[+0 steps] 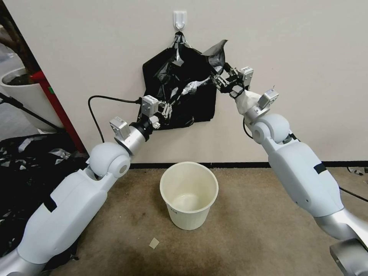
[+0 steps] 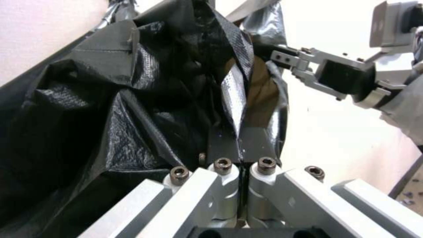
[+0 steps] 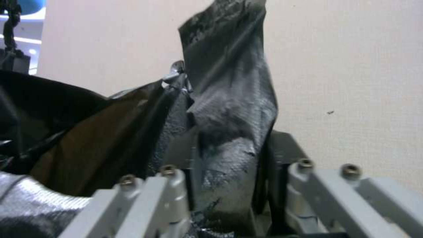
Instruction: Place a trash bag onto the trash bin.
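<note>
The trash bag (image 1: 188, 87) is a glossy black film at the front of a black stack (image 1: 203, 103) hanging from a wall hook (image 1: 179, 19). My left gripper (image 1: 169, 109) is shut on the film near the stack's lower left; its closed fingertips (image 2: 229, 148) pinch wrinkled plastic (image 2: 145, 99). My right gripper (image 1: 219, 79) is closing on the bag's upper right edge, where a corner (image 1: 216, 51) sticks up. In the right wrist view the film (image 3: 229, 109) rises between the fingers (image 3: 282, 148). The cream-white trash bin (image 1: 190, 218) stands open on the floor below, between both arms.
A heap of black plastic flecked with silver (image 1: 23, 161) lies on the left. Behind it are a white planter pot (image 1: 21, 90) and a red post (image 1: 57, 103). A paper scrap (image 1: 154, 243) lies on the carpet before the bin. A black cable (image 1: 99, 101) loops by the left arm.
</note>
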Available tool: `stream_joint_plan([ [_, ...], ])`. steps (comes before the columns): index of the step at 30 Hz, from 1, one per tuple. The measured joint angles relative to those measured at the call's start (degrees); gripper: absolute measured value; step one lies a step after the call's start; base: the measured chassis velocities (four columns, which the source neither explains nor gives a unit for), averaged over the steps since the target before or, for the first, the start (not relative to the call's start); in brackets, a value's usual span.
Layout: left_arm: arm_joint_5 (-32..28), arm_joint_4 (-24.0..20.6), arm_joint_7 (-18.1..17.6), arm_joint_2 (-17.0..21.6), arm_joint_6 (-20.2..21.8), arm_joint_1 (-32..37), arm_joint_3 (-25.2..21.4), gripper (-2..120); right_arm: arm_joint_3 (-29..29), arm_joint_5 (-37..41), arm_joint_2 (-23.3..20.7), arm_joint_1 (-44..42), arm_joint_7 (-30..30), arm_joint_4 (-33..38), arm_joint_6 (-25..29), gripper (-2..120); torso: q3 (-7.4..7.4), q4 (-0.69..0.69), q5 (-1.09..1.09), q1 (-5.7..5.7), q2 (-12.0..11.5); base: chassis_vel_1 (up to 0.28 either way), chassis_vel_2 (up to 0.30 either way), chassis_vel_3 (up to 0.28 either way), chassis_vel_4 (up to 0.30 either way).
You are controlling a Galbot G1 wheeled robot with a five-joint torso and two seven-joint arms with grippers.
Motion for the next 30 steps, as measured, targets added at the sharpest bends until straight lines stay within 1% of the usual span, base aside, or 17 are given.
stream_joint_plan([
  [1,0.0,0.0,0.0,0.0,0.0,0.0,0.0,0,0.0,0.0,0.0,0.0,0.0,0.0,0.0,30,0.0,0.0,0.0,0.0,0.0,0.0,0.0,0.0,0.0],
  [4,0.0,-0.34,-0.09,0.13,-0.02,0.44,-0.27,0,0.78,-0.33,0.18,-1.23,0.4,0.79,0.9,16,0.0,0.0,0.0,0.0,0.0,0.0,0.0,0.0,0.0],
  [5,0.0,-0.34,-0.09,0.13,-0.02,0.44,-0.27,0,0.78,-0.33,0.18,-1.23,0.4,0.79,0.9,16,0.0,0.0,0.0,0.0,0.0,0.0,0.0,0.0,0.0],
  [6,0.0,-0.55,-0.19,0.14,-0.03,0.74,-0.48,0,1.08,-0.38,0.06,-2.43,0.89,2.05,0.97,10,0.0,0.0,0.0,0.0,0.0,0.0,0.0,0.0,0.0],
  [8,0.0,-0.66,-0.23,0.14,-0.05,0.89,-0.6,0,1.19,-0.39,-0.14,-3.27,1.15,3.03,0.89,7,0.0,0.0,0.0,0.0,0.0,0.0,0.0,0.0,0.0],
  [9,0.0,-0.92,-0.3,0.18,-0.06,1.19,-0.86,0,1.52,-0.4,-0.53,-4.72,1.36,4.69,0.63,0,0.0,0.0,0.0,0.0,0.0,0.0,0.0,0.0,0.0],
  [12,0.0,-1.31,-0.35,0.27,-0.09,1.68,-1.24,0,2.24,-0.21,-1.17,-7.35,1.75,7.27,-0.06,0,0.0,0.01,0.0,0.0,0.0,0.0,0.0,0.0,0.0],
  [14,0.0,-1.97,-0.46,0.31,-0.18,2.75,-2.04,0,3.48,1.43,-2.19,-11.84,3.07,11.89,-1.86,0,0.0,-0.01,0.0,0.0,0.0,0.0,0.0,0.0,0.0],
  [15,0.0,-1.97,-0.46,0.31,-0.18,2.75,-2.04,0,3.48,1.43,-2.19,-11.84,3.07,11.89,-1.86,0,0.0,-0.01,0.0,0.0,0.0,0.0,0.0,0.0,0.0],
  [18,0.02,-4.13,-1.44,0.28,-0.21,5.62,-4.03,0,5.44,2.88,-3.45,-19.24,5.53,18.68,-4.23,0,0.0,-0.01,0.0,0.0,0.0,0.0,0.0,0.0,0.0],
  [19,0.02,-4.13,-1.44,0.28,-0.21,5.62,-4.03,0,5.44,2.88,-3.45,-19.24,5.53,18.68,-4.23,0,0.0,-0.01,0.0,0.0,0.0,0.0,0.0,0.0,0.0],
  [22,1.12,-7.87,-2.8,0.15,0.26,11.66,-7.19,0,7.03,3.39,-3.48,-27.86,9.68,26.34,-6.16,0,-0.01,0.0,0.0,0.0,0.0,0.0,0.0,0.0,0.0],
  [23,1.12,-7.87,-2.8,0.15,0.26,11.66,-7.19,0,7.03,3.39,-3.48,-27.86,9.68,26.34,-6.16,0,-0.01,0.0,0.0,0.0,0.0,0.0,0.0,0.0,0.0],
  [25,1.96,-11.32,-2.98,-0.23,1.03,18.06,-10.37,0,8.23,2.49,-2.13,-35.23,12.62,32.71,-7.07,0,-0.01,0.0,-0.02,0.0,0.01,0.0,0.0,0.0,0.0],
  [27,2.02,-11.77,-2.99,-0.28,1.11,18.9,-10.85,0,8.34,2.27,-1.92,-36.12,12.89,33.4,-7.13,0,-0.01,0.0,-0.01,0.0,0.01,0.0,0.0,0.0,0.0],
  [28,2.14,-13.72,-3.0,-0.43,1.27,21.81,-12.52,0,8.66,1.45,-0.79,-39.24,13.89,35.91,-7.3,0,-0.01,0.0,-0.01,-0.01,0.0,0.0,0.0,0.0,0.0],
  [30,2.16,-15.15,-3.0,-0.45,1.36,23.62,-13.71,0,8.8,1.05,0.21,-41.35,14.6,37.74,-7.37,0,-0.01,0.01,-0.01,-0.01,0.0,0.0,0.0,0.0,0.0],
])
